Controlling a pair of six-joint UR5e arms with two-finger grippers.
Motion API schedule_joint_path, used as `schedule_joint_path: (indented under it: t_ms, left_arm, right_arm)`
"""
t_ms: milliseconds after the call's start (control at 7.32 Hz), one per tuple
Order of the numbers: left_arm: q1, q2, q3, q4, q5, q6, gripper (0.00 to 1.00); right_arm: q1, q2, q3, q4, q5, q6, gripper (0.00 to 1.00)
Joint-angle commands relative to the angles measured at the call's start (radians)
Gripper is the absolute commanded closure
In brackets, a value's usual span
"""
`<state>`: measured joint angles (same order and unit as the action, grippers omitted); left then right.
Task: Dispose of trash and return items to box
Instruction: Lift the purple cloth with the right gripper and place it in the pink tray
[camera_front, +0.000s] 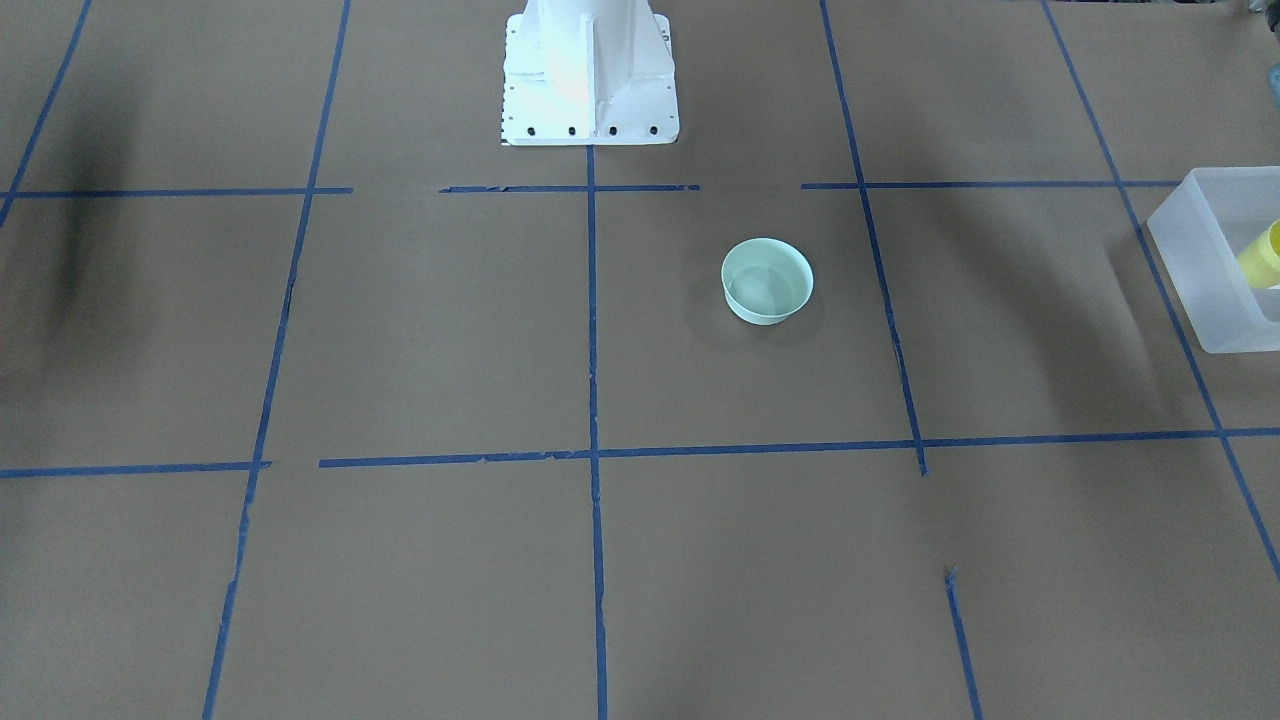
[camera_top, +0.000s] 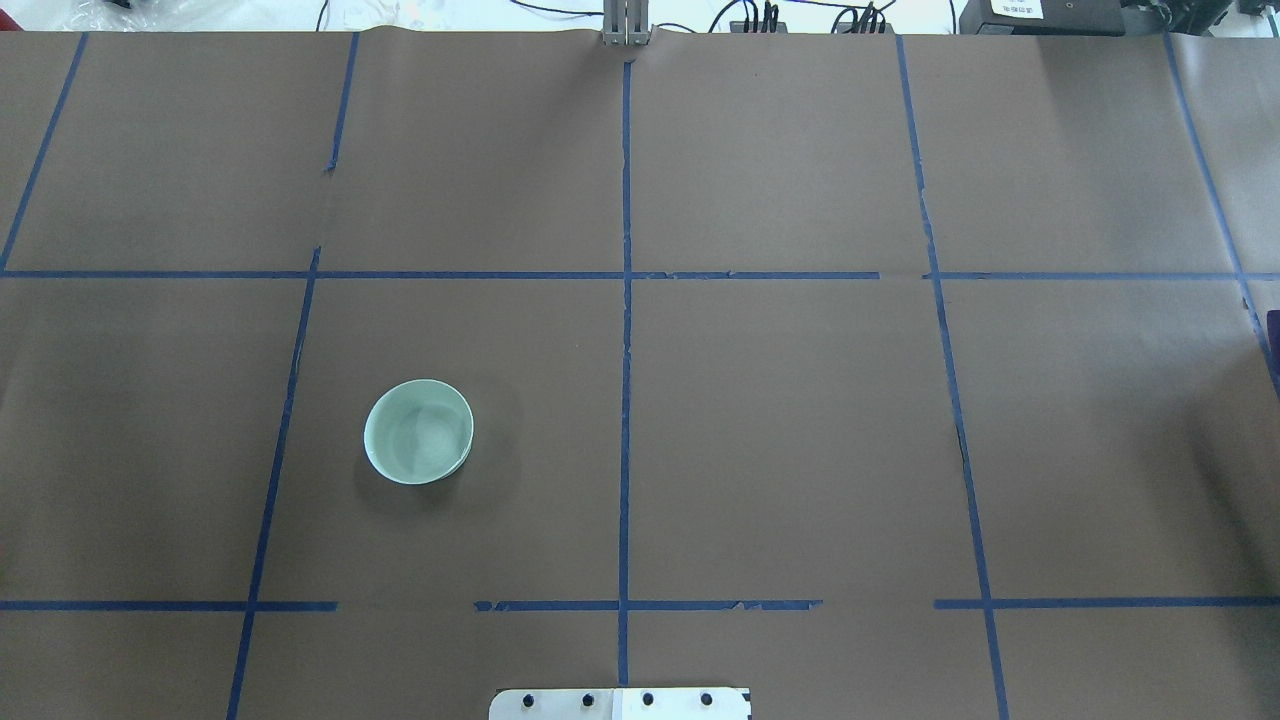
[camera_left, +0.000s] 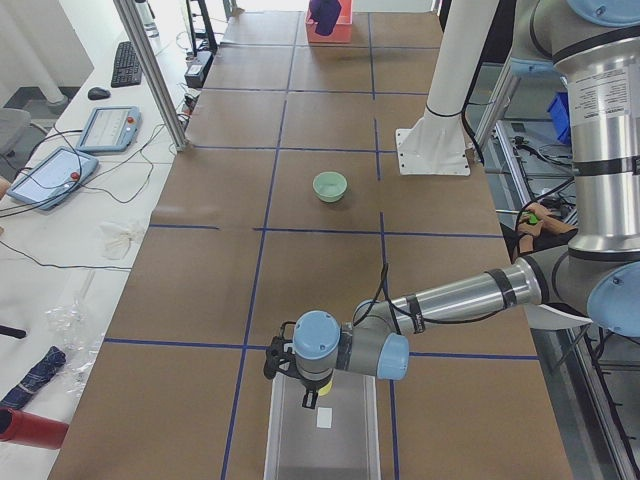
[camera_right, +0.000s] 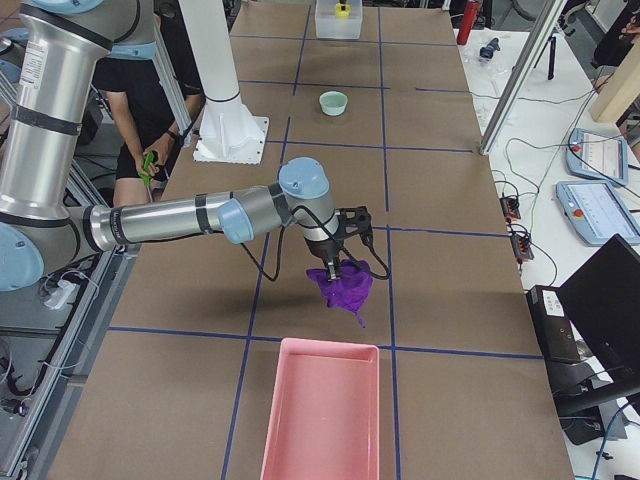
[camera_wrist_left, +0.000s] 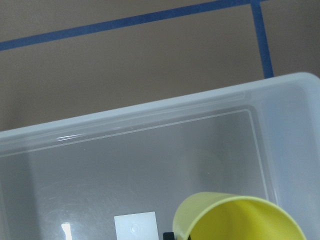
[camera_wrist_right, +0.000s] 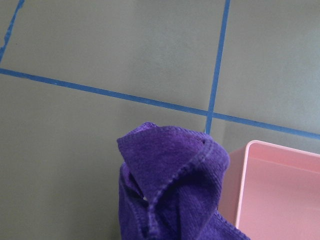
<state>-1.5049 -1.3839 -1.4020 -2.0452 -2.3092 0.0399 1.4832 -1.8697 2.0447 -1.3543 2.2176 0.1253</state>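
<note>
Within the frosted box (camera_wrist_left: 125, 170) at the table's (camera_top: 800, 400) left end, the yellow cup (camera_wrist_left: 240, 220) hangs tilted beneath the left claw (camera_left: 310, 397); whether that claw pinches it I cannot tell. At the opposite end, a purple cloth (camera_wrist_right: 170, 185) dangles under the right claw (camera_right: 333, 267) near a pink bin (camera_right: 320, 420), its grip likewise unclear. A green bowl (camera_top: 418, 431) stands between.
</note>
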Motion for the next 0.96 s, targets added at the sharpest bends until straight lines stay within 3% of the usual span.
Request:
schedule_joint_path:
  t_ms: [0,137,410,547,820]
  left_arm:
    - [0.006,-0.003,0.006,-0.007,-0.003,0.000,0.26]
    - [0.006,-0.006,0.005,-0.018,-0.001,0.002,0.00]
    - [0.005,-0.018,-0.055,-0.041,0.008,-0.005,0.00]
    - [0.003,-0.017,-0.142,-0.033,0.013,-0.038,0.00]
    - [0.003,-0.007,-0.289,-0.026,0.016,-0.180,0.00]
  right_arm:
    - [0.070,0.001,0.000,-0.022,-0.045,-0.126,1.00]
    - [0.100,0.001,0.000,-0.022,-0.049,-0.151,1.00]
    - [0.170,0.012,-0.003,-0.101,-0.088,-0.287,1.00]
    - [0.199,0.061,-0.008,-0.161,-0.151,-0.381,1.00]
    - [0.247,0.069,-0.029,-0.184,-0.183,-0.479,1.00]
